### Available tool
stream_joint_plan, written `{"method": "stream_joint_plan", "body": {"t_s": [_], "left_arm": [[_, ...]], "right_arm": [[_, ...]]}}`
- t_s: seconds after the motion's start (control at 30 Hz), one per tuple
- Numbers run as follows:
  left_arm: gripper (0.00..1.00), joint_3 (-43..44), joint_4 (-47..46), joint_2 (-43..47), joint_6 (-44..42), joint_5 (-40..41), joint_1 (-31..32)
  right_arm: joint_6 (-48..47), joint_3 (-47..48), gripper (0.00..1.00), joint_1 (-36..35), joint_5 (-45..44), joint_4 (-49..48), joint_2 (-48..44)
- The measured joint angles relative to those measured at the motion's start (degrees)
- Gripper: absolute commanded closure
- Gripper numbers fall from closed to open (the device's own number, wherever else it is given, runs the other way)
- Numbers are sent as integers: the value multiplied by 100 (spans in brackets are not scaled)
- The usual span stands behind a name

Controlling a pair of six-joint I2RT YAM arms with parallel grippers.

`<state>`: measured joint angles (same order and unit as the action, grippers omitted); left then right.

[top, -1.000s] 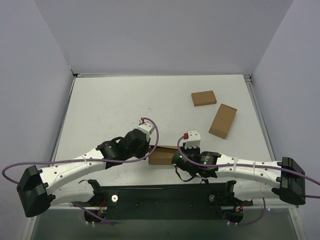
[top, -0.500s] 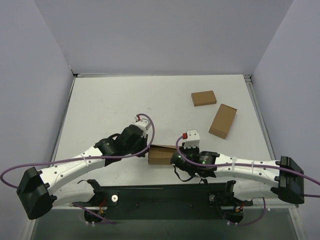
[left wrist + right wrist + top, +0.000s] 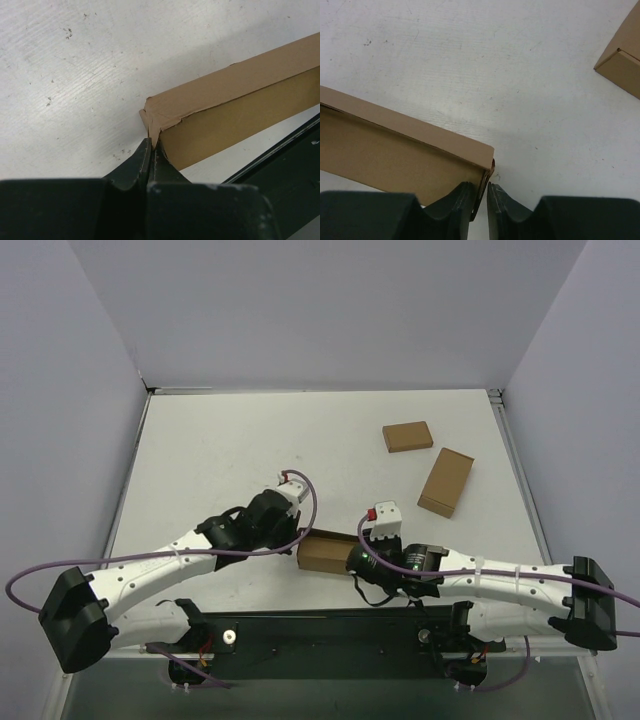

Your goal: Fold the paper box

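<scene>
Your paper box (image 3: 322, 552) looks nearly folded; only its ends seem unfinished. The left pincer (image 3: 150, 147) clamps one corner; the right pincer (image 3: 479, 192), slightly parted, straddles the other end.

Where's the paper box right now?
Top view: the paper box is held just above the table, centre of its near edge, with the left gripper pinching its left corner and the right gripper straddling its right end.
</scene>
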<state>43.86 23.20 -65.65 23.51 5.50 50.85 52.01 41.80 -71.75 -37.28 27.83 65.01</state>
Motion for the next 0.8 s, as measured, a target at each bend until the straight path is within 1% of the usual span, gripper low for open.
{"method": "stream_joint_plan", "body": {"t_s": [0.17,0.2,0.27,0.37,0.43,0.57,0.67,0.77,0.8], "left_arm": [[100,103,13,-122,-367,-68,4],[100,131,26,-149,-448,-94,4],[100,177,66,-184,-588,-129,4],[100,240,153,-190,-708,-146,4],[100,284,205,-190,-769,-153,4],[100,365,262,-205,-815,-173,7],[100,420,297,-251,-813,-177,4],[100,487,345,-299,-763,-190,7],[100,522,363,-315,-732,-197,7]], "right_arm": [[-103,0,66,-4,68,125,-372],[-109,0,63,-4,66,153,-446],[-120,0,63,-4,66,216,-612],[-146,0,69,-4,61,299,-848],[-155,0,70,-4,59,328,-922],[-162,2,74,-4,63,330,-890],[-173,13,78,-4,68,328,-782],[-175,44,85,-4,87,326,-627],[-177,50,90,-4,92,321,-595]]}}
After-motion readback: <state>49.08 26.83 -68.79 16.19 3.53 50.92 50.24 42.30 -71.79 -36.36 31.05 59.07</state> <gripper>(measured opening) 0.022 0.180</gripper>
